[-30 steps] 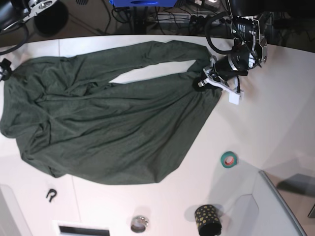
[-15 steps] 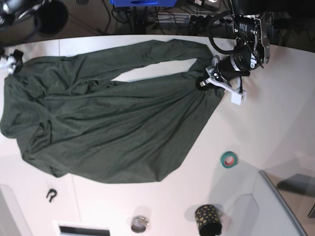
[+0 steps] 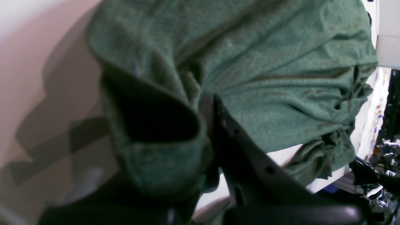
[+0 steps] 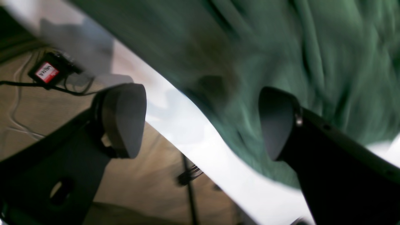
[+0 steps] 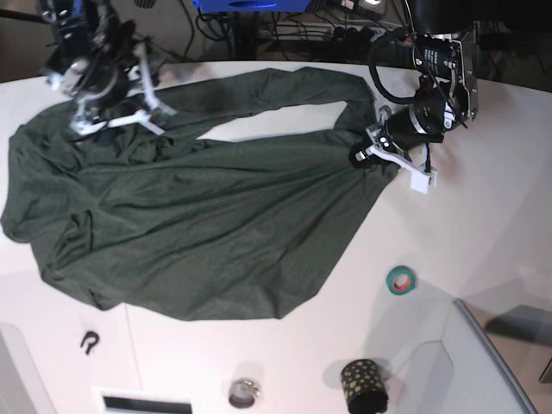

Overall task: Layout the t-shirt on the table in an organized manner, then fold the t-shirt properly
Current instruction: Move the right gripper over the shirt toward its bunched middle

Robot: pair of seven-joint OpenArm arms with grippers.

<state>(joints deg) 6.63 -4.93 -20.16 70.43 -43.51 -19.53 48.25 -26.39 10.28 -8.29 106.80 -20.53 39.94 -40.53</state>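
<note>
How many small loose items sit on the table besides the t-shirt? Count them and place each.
4, all near the front edge: teal tape roll, dotted black cup, small metal ring, black hook. The t-shirt may hide more.

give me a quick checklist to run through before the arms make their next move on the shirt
1. Left end effector gripping shirt: ok, shut on bunched fabric at the shirt's right end.
2. Right end effector ready to grasp: ok, wide open, holding nothing.
3. Right end effector over fabric: ok, above the shirt's edge near the table rim.
4. Shirt laid flat: not ok, wrinkled and twisted.
5. Tape roll and dotted cup clear of shirt: ok.
6. Which part the left end effector holds: cannot tell.
</note>
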